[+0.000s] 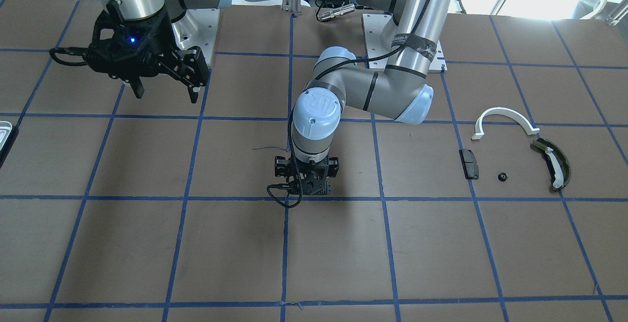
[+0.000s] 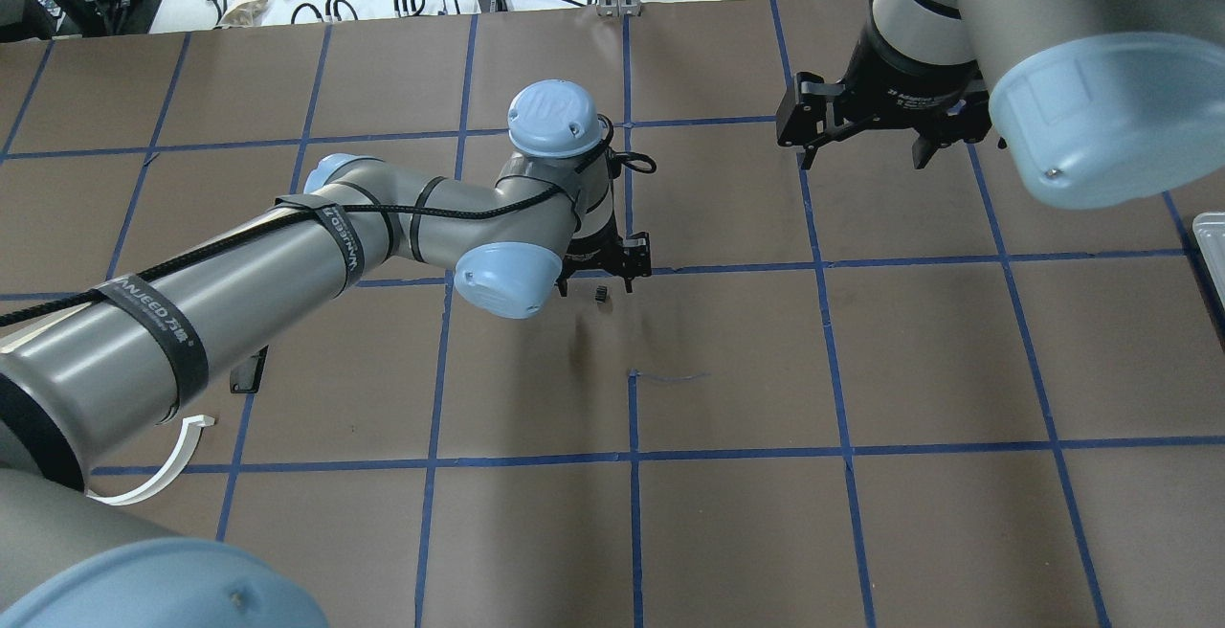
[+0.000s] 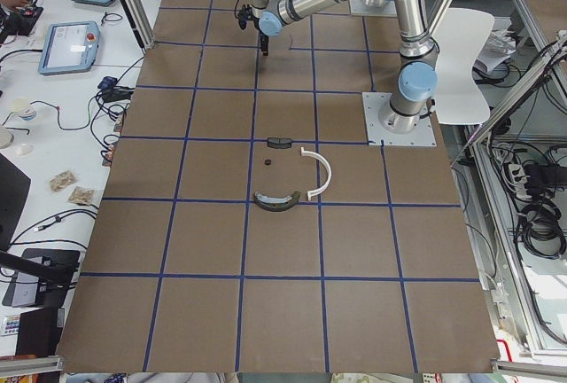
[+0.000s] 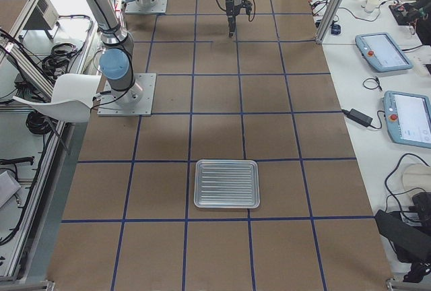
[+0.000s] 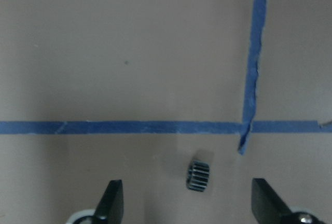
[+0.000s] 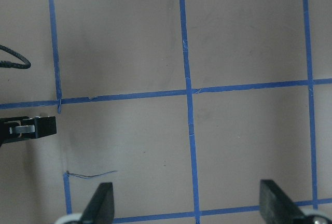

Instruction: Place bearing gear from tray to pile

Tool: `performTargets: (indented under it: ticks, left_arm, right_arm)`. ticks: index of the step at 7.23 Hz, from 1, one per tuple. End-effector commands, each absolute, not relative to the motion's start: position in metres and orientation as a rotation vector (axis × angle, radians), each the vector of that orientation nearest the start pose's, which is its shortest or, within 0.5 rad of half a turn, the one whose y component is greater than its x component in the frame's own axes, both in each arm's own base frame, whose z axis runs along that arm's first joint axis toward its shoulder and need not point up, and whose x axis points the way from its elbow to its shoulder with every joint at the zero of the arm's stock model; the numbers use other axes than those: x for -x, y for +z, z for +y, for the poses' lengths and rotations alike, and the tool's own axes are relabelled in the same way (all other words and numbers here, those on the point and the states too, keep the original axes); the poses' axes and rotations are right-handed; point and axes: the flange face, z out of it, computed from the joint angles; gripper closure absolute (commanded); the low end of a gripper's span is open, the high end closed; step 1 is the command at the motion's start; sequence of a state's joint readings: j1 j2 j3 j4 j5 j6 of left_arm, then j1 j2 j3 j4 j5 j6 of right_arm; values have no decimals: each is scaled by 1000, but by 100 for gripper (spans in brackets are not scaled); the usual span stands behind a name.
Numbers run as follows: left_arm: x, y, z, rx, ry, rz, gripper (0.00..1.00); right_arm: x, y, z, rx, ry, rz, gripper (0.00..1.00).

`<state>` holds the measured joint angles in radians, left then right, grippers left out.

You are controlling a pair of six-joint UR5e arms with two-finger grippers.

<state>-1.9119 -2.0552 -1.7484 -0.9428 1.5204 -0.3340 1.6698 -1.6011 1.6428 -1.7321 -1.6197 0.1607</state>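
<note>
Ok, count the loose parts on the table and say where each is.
5. Four lie grouped on the robot's left: a white arc, a black block, a small black round piece, an olive curved piece. A small gear lies under the open left gripper. None looks hidden.

Bare counter (image 1: 417, 243) surrounds the bearing gear (image 5: 197, 175); the left pincer (image 5: 185, 200) straddles it, clear on both sides; open counter runs to the pile (image 1: 508, 113).
</note>
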Motion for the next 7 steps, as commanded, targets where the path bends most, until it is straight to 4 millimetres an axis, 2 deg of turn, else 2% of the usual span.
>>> performTargets:
  ticks: [1,3,5,6,7]
  left_arm:
    - [336,190,-524,-38,80,3173,97]
    - [336,186,-524,-37,86,3170,99]
    - [336,181,-525,-37,91,3166,99]
    - [336,185,-528,-40,80,3168,100]
    - [336,196,-532,-60,45,3176,100]
  right_arm:
    - [-175,493,-477,-105,-218,3166,0]
    - [-174,495,-477,-70,-185,3168,0]
    - [-174,490,-476,-69,-164,3173,0]
    - [-174,491,-476,-69,-170,3170,0]
    - [-174,490,-476,-69,-163,3171,0]
